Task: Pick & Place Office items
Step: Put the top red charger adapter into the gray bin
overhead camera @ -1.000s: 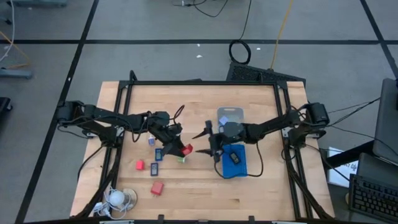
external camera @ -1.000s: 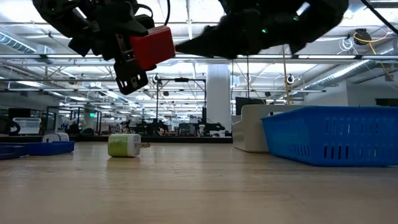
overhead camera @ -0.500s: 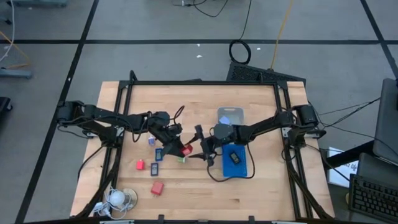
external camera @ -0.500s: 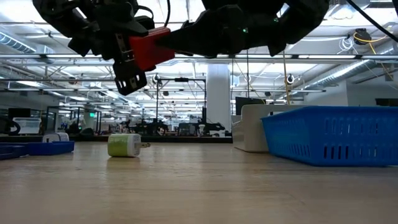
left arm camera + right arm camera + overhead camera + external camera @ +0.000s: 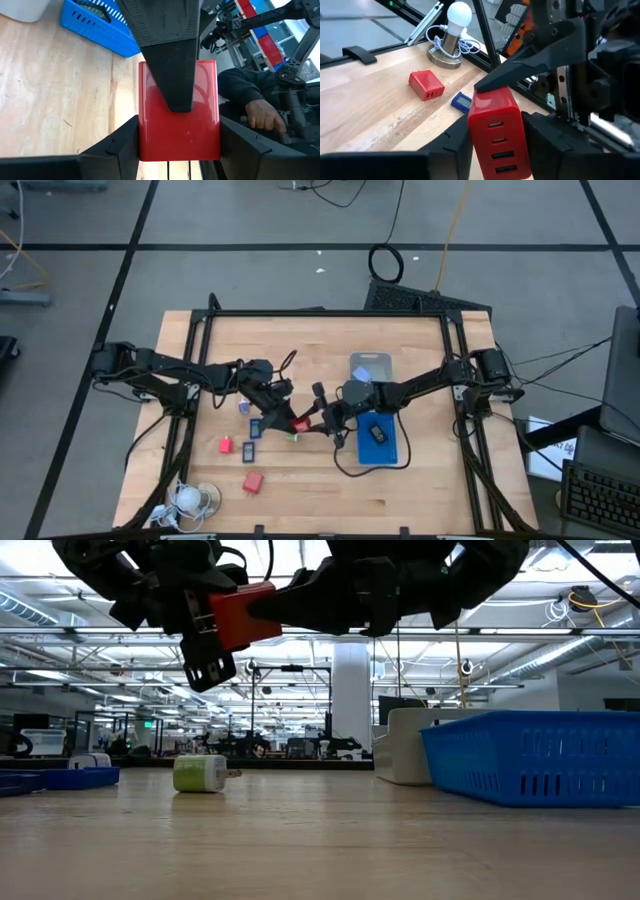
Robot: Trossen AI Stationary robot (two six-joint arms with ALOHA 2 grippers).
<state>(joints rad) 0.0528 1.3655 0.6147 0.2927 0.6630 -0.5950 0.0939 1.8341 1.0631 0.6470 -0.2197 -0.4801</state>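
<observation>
Since a second ago, my right end effector [image 5: 318,418] has slid left from beside the blue tray [image 5: 386,448] to meet the left one, and its fingers have drawn in around the red block [image 5: 299,422].

Going left to right: my left end effector [image 5: 283,416] is clamped on that red block, held in the air above the middle of the desk [image 5: 420,340]. The right wrist view shows the right fingers [image 5: 449,142] flanking the same block [image 5: 499,133], so both arms appear to grip it at once.

I judge the danger is in this handover. If the left lets go before the right grip is firm, the block drops; if both pull, it could twist free.

Below it sits the green bit [image 5: 201,773], with other small pieces [image 5: 250,427] nearby, so a fall could scatter them. Open desk lies toward the front edge; the blue tray is close on the right.
</observation>
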